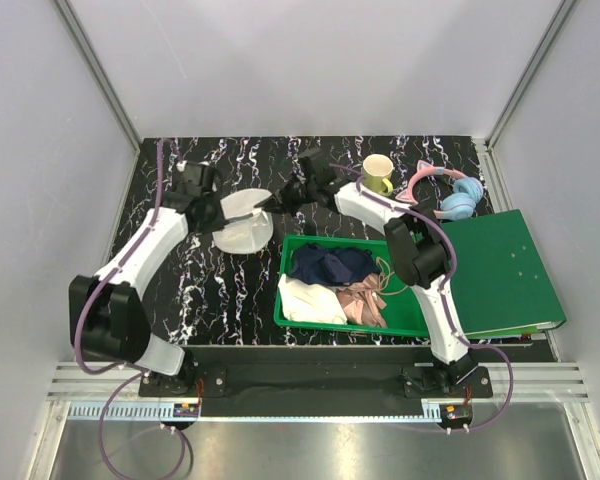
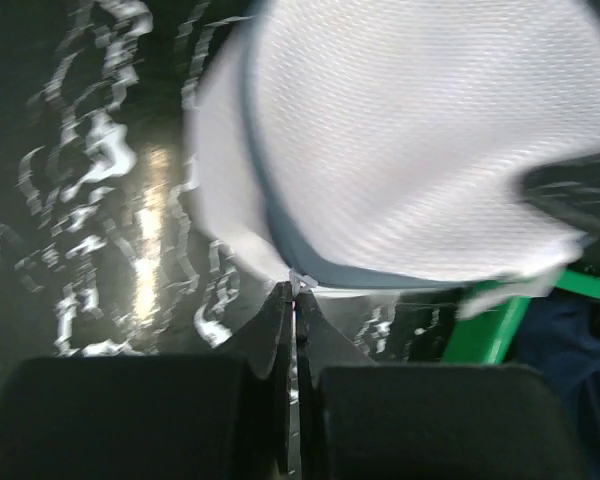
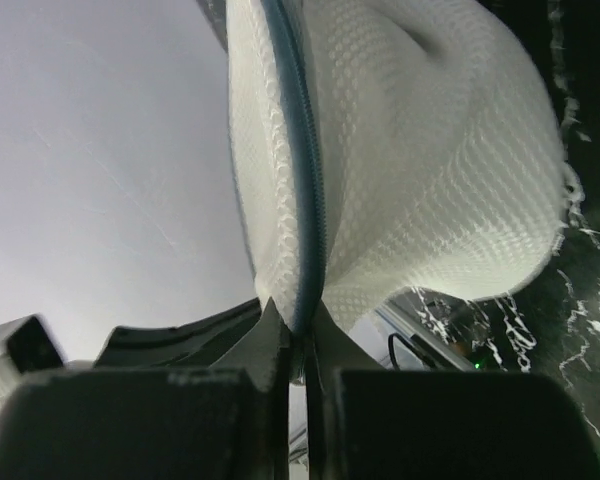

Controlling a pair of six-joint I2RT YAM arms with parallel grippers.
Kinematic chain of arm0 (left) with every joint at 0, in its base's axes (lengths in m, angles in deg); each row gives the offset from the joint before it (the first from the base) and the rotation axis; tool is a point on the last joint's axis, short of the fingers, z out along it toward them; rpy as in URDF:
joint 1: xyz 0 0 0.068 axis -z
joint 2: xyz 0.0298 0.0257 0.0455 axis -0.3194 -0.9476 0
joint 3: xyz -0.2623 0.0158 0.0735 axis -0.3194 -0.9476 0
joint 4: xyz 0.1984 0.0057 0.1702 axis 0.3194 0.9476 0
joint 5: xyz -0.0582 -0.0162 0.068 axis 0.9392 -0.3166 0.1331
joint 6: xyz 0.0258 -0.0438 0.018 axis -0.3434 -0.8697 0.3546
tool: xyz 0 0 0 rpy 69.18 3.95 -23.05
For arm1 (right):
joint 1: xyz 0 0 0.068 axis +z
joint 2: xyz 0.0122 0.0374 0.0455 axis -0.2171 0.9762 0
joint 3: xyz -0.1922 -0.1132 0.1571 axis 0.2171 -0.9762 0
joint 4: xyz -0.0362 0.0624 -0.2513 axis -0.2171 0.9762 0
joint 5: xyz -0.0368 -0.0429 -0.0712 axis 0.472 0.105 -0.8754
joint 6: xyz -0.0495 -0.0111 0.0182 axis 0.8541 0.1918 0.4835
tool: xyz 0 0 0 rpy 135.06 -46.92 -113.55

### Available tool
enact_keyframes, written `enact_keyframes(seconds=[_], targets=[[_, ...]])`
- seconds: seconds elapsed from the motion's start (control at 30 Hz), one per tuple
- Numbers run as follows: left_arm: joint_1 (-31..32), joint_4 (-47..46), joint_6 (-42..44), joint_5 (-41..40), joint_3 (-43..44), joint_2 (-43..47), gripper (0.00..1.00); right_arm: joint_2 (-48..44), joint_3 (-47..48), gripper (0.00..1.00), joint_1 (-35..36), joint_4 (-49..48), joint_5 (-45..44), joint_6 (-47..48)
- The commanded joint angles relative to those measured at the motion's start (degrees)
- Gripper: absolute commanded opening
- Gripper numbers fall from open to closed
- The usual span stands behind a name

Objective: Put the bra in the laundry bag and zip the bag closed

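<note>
This is a robot lab, inside a small test booth. Plain white walls (image 1: 310,60) with metal bars (image 1: 95,70) stand around a black table (image 1: 210,290) with white streaks. Two robot arms, a left arm (image 1: 145,250) and a right arm (image 1: 430,290), are bolted to a metal rail (image 1: 320,380). Purple wires (image 1: 110,440) hang down in front. A green tray (image 1: 285,290) of clothes, a yellow mug (image 1: 378,172) and a green folder (image 1: 505,265) sit on the table.

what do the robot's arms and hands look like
The left arm and right arm both have white links with bulky black joints and a purple cable running alongside. The left hand and right hand are black, each with two flat tapered fingers.
</note>
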Motion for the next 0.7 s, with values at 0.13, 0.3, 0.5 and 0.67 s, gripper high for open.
enact_keyframes(seconds=[0.13, 0.3, 0.5, 0.67], targets=[[-4.6, -1.5, 1.7, 10.9, -6.6, 10.0, 0.00, 12.8, 28.2, 0.03, -2.8, 15.6, 9.1, 15.1], [-4.5, -9.8, -7.7, 19.8, -7.3, 8.8, 0.00, 17.5, 50.3, 0.79, -2.9, 43.8, -0.3, 29.7], [-3.9, -15.3, -13.2, 25.7, -6.7, 4.7, 0.00, 2.7, 33.3, 1.00, -2.9, 44.9, -8.9, 35.0], [-2.5, -15.6, -13.0, 25.8, -6.7, 4.6, 0.00, -1.4, 22.4, 0.99, -1.2, 33.7, -2.4, 26.9]])
